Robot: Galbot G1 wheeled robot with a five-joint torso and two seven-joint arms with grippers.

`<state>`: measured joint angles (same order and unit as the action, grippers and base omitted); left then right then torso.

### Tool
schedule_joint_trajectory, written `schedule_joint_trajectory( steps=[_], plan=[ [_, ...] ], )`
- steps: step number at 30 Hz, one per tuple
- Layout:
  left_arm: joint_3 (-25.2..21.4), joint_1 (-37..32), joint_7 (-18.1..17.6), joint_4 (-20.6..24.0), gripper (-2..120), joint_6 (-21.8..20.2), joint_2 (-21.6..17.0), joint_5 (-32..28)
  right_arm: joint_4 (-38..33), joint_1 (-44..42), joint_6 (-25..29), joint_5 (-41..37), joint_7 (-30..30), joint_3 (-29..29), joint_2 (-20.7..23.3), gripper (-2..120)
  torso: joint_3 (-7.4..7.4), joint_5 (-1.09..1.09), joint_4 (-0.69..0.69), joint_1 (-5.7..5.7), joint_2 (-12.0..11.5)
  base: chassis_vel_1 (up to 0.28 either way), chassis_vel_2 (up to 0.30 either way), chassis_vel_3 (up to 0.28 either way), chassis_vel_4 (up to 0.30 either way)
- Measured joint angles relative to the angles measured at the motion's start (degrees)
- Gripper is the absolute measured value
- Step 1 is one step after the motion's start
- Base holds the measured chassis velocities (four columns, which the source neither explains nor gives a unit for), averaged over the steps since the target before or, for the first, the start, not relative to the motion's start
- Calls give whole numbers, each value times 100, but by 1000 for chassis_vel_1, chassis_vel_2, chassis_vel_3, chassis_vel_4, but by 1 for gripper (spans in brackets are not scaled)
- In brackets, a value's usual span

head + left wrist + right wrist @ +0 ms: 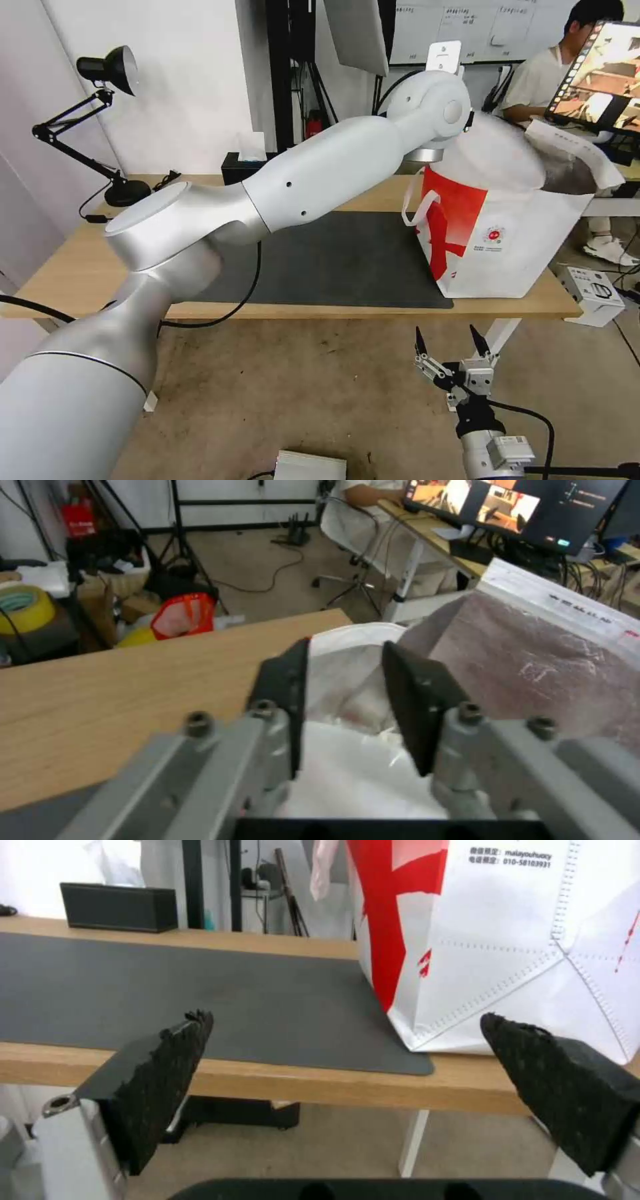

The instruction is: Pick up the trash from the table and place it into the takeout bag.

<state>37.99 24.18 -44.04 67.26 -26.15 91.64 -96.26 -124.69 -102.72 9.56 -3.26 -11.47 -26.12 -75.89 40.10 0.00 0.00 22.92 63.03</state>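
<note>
The takeout bag [513, 247], white and red with a round red logo, stands on the right end of the table [80, 267]. My left arm reaches across to its top. In the left wrist view my left gripper [347, 650] is opening just over the bag's mouth, with white trash still between its fingers. The white crinkled trash [360, 770] with a reddish patch sticks up above the bag's rim, beside the silver foil lining [533, 675]. My right gripper [450, 343] stands open in front of the table's front edge, just above tabletop height, pointing at the bag [507, 940].
A dark grey mat [333, 260] covers the table's middle. A black tissue box [247, 167] and a black desk lamp [107, 70] stand at the back. On the floor lie a white box [590, 290] and a silver device [310, 467].
</note>
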Motion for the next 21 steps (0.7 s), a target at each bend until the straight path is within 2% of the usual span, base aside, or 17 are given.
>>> schedule_joint_trajectory(
  steps=[1,4,5,8,9,12,13,15,21],
  plan=[
    [0,0,0,0,38,0,0,0,0,0,0,0,0,0,0,100,0,0,0,0,0,0,0,0,0],
    [0,-2,13,19,53,0,-2,-5,0,0,0,0,0,0,0,100,0,0,0,0,0,0,0,0,0],
    [0,-2,13,19,53,0,-2,-5,0,0,0,0,0,0,0,100,0,0,0,0,0,0,0,0,0],
    [19,-11,51,50,69,1,-3,2,0,0,0,0,0,0,0,100,0,0,0,0,0,0,0,0,0],
    [19,-11,51,50,69,1,-3,2,0,0,0,0,0,0,0,100,0,0,0,0,0,0,0,0,0],
    [44,-55,86,126,83,2,-5,13,0,0,0,0,0,0,0,100,0,0,0,0,0,0,0,0,0],
    [44,-55,86,126,83,2,-5,13,0,0,0,0,0,0,0,100,0,0,0,0,0,0,0,0,0],
    [83,-89,118,202,93,2,-6,17,0,0,0,0,0,0,0,100,0,0,0,0,0,0,0,0,0],
    [114,-167,384,265,100,18,-13,241,0,0,0,0,0,0,0,100,0,0,0,0,0,0,0,0,0]
  ],
)
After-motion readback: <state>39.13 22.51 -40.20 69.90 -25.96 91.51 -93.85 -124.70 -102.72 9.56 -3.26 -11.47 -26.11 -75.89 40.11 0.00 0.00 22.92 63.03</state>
